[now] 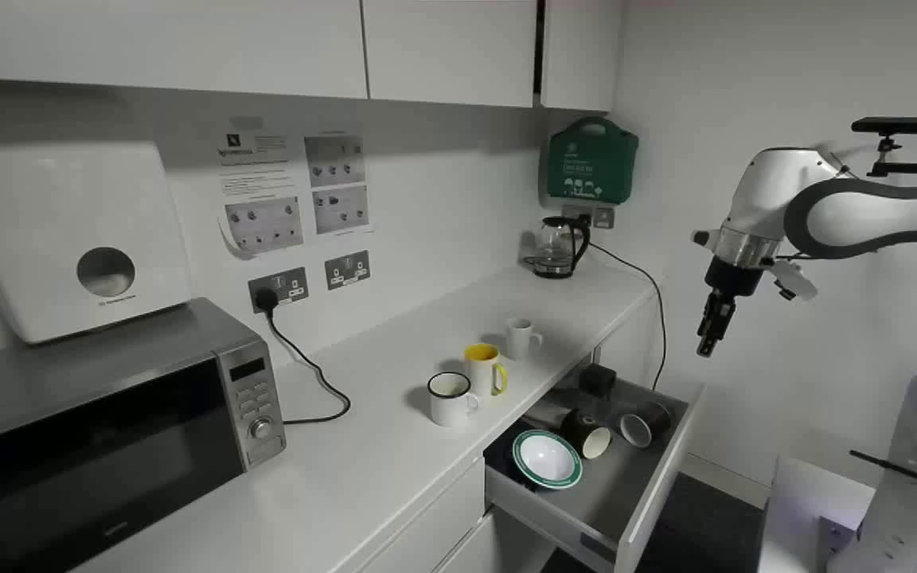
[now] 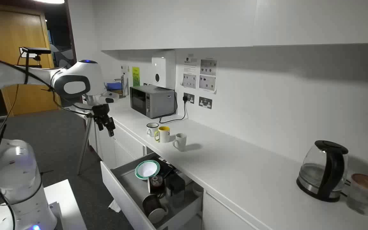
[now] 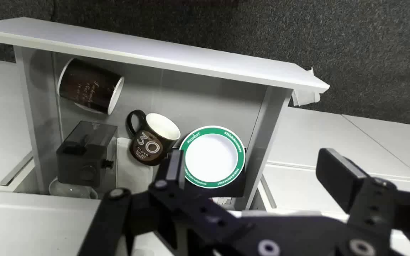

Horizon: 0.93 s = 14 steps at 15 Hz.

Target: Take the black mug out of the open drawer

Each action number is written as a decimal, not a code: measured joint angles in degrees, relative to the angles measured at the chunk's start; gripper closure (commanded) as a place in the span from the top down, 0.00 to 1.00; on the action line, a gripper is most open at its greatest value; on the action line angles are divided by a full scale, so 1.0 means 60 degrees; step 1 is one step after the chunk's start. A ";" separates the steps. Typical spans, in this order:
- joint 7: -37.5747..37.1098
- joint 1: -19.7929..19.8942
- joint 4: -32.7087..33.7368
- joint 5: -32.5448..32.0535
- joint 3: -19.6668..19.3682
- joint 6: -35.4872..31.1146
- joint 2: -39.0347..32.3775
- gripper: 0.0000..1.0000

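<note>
Held forearm (image 1: 880, 219) near level in both exterior views, well above upright base (image 2: 18, 175). Had wrist (image 1: 773, 191) angled downward at forearm's end; showed a blue light (image 2: 88, 61) atop it in an exterior view, another low on base. Hung gripper (image 3: 257, 170) below wrist, pointed down, slightly tilted in both exterior views. Held fingers (image 3: 342, 177) wide apart, one near middle of wrist view, one toward right, both in its lower half, with a broad gap between.

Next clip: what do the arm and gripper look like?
The arm is white with dark grey trim, a silvery wrist ring, black cables and a blue light on its base. The gripper is black, with blocky fingers and silvery screws.
</note>
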State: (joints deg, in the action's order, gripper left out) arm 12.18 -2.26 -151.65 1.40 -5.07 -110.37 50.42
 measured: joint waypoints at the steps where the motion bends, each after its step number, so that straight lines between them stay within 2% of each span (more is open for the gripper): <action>1: 0.0000 0.0000 0.0000 0.0000 0.0000 0.0000 0.0000 1.00; 10: 0.0000 0.0000 0.0000 0.0000 0.0000 0.0000 0.0002 1.00; 12: -0.0460 -0.0013 0.0055 0.0310 0.0188 -0.0001 -0.0037 1.00; 14: -0.1641 -0.0062 0.0351 0.1045 0.0723 -0.0012 -0.0211 1.00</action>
State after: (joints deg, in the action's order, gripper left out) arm 2.33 -2.63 -149.54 7.66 -0.74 -110.44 49.15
